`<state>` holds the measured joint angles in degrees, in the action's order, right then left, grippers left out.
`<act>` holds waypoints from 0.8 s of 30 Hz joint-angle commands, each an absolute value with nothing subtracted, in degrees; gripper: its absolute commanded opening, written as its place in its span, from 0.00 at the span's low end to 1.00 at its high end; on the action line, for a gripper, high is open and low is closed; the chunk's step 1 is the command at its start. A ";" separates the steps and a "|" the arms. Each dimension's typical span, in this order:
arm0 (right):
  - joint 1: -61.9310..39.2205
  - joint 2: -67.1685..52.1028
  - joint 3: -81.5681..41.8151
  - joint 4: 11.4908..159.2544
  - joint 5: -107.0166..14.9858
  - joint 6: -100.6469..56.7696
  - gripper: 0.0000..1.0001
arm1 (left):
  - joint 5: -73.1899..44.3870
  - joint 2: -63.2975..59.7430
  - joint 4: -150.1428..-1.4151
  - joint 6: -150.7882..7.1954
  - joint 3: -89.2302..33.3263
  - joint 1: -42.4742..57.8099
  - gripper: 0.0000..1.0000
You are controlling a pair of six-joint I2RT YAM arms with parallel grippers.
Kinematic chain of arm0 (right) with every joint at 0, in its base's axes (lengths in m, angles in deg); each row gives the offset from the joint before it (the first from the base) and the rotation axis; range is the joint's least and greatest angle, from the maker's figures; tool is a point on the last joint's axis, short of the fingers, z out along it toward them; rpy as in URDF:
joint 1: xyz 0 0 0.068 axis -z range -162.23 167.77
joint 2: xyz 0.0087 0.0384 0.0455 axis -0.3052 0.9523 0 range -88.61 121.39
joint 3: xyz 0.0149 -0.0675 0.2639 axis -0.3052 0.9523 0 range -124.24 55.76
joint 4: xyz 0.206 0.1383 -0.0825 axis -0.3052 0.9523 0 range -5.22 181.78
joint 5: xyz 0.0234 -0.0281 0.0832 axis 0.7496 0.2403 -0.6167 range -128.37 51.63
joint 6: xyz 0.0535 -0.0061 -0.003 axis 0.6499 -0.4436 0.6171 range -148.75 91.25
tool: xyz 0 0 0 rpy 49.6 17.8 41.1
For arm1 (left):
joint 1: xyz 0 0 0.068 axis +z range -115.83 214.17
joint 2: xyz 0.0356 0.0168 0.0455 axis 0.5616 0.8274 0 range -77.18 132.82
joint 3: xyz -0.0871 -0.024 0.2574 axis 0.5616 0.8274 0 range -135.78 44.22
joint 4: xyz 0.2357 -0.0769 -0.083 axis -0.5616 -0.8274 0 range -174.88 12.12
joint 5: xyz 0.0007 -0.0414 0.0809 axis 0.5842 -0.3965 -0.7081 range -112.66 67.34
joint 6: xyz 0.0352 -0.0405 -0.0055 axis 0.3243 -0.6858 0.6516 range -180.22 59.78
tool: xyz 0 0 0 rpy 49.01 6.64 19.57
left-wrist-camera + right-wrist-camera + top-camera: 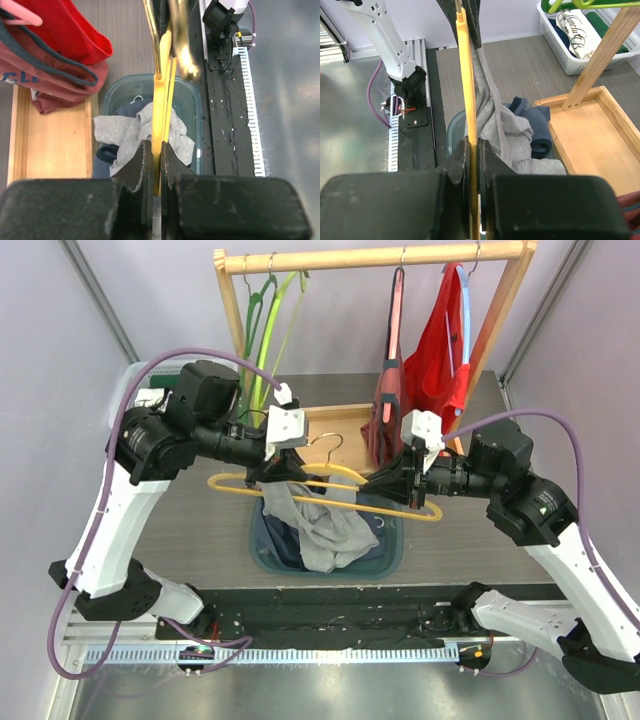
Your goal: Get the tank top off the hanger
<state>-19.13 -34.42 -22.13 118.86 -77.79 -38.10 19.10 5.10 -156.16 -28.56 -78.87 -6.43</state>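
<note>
Left pincer [266, 474] was clamped narrow on the yellow hanger [335, 471] near its left shoulder. Right pincer [397, 490] was clamped narrow on the right shoulder. I held the hanger level above the blue bin [392, 552] on the table [200, 530]. The grey tank top [322, 528] hung from the hanger at my left pincer, at 4 o'clock from it and 8 o'clock from the right one. Its lower part lay piled in the bin. Right wrist view: grey fabric hung from the hanger just beside my left pincer.
</note>
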 commanded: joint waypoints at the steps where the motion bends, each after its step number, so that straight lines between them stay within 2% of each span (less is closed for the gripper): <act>1: -18.70 -36.75 -22.73 115.36 -75.12 -34.65 0.01 | 10.59 4.21 -153.60 -36.36 -79.81 -6.61 0.22; 3: -18.70 -37.46 -22.29 115.19 -73.97 -33.68 0.01 | 0.26 4.03 -149.36 -41.04 -78.66 -6.61 0.38; 4: -18.70 -38.07 -22.12 115.19 -73.54 -33.33 0.01 | -2.86 3.77 -147.68 -42.45 -78.04 -6.61 0.53; 6: -18.70 -39.74 -21.33 115.19 -72.22 -32.28 0.01 | -7.87 3.41 -144.34 -44.83 -77.60 -6.61 0.59; 7: -18.70 -40.36 -21.15 115.27 -71.69 -31.92 0.01 | -11.20 3.24 -143.54 -45.44 -77.77 -6.61 0.68; 10: -18.70 -42.55 -20.53 116.06 -69.41 -30.61 0.01 | -15.79 3.24 -141.78 -47.29 -79.53 -6.61 0.77; 15: -18.70 -44.93 -21.15 118.09 -64.84 -29.55 0.01 | -17.92 3.06 -141.51 -48.79 -81.64 -6.61 0.78; 24: -18.70 -43.79 -21.94 118.09 -62.10 -29.46 0.01 | -11.59 2.18 -143.18 -49.49 -78.39 -6.61 0.65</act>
